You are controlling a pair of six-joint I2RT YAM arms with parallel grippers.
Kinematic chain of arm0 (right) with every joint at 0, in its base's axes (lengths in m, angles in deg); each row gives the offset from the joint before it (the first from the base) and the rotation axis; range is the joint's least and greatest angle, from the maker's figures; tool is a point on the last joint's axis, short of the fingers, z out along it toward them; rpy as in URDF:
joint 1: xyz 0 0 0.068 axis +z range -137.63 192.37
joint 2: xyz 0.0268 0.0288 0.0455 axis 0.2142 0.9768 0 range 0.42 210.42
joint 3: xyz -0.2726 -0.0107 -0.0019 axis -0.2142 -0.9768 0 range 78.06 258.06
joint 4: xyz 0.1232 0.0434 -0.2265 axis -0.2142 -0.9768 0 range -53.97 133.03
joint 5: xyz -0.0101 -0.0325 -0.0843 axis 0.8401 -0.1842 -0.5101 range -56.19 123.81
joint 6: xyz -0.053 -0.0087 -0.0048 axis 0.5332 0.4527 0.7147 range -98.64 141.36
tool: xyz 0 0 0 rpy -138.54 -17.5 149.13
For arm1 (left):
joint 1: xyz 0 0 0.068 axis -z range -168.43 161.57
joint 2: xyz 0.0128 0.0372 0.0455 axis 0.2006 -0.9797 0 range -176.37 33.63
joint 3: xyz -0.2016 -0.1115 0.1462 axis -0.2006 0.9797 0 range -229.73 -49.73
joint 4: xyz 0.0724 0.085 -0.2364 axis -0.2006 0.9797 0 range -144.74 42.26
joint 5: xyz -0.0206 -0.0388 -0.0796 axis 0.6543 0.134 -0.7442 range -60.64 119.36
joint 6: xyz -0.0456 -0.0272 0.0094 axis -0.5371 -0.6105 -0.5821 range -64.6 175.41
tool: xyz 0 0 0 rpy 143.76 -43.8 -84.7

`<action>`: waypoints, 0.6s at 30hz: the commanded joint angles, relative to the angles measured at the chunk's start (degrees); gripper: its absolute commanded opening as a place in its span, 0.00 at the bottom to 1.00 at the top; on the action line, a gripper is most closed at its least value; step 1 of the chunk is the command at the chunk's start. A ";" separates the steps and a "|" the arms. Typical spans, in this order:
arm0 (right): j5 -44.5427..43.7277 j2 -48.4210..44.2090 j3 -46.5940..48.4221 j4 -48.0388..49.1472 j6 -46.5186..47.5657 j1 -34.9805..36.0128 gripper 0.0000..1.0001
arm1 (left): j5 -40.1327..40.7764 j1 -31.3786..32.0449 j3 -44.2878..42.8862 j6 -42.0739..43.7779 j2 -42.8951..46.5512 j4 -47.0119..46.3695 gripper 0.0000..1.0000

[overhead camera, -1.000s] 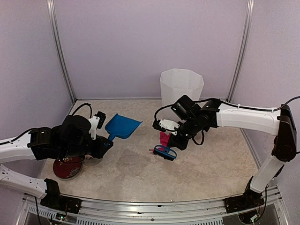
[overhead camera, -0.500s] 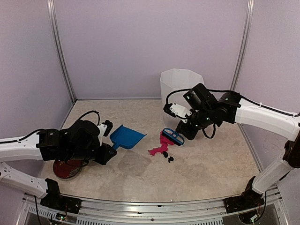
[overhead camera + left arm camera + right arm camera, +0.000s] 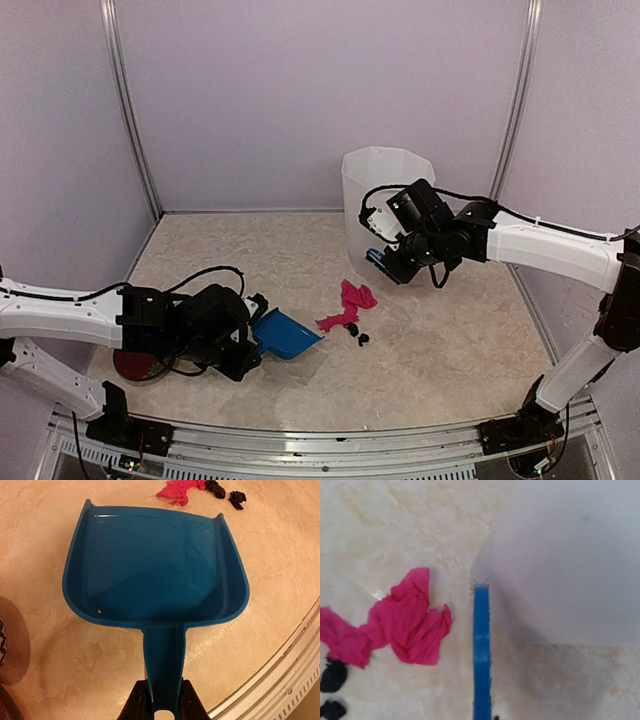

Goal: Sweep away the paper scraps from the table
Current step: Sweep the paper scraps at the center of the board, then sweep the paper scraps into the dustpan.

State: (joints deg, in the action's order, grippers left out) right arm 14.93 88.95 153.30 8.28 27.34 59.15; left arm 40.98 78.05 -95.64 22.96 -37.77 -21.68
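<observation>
Scraps (image 3: pixel 352 296), crumpled, magenta and black

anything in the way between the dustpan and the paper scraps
Nothing visible. Only bare table lies between the dustpan lip and the paper scraps. The brush is on the scraps' far side, beside the white bin.

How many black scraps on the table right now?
2: one black scrap at the pink paper's near edge, the other just right of it. More may hide under the pink.
</observation>
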 commanded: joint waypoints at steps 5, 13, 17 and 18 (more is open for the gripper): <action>-2.97 6.33 -1.09 5.42 3.41 -0.86 0.00 | -4.79 2.61 2.40 -6.03 4.68 1.71 0.00; -3.40 10.55 -0.47 7.74 5.94 -1.52 0.00 | -6.71 2.74 1.68 -3.92 0.17 -0.15 0.00; -2.12 12.02 -0.04 8.04 6.64 -1.52 0.00 | -6.46 2.70 0.99 -2.27 -3.55 -1.25 0.00; -1.47 12.21 -0.13 8.22 6.92 -1.52 0.00 | -6.12 2.56 0.73 -1.74 -4.59 -1.66 0.00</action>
State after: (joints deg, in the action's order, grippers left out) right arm 12.38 99.94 152.41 14.49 32.85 58.00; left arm 34.95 80.57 -93.39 18.98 -39.65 -21.18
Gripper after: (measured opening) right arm 0.037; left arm 0.136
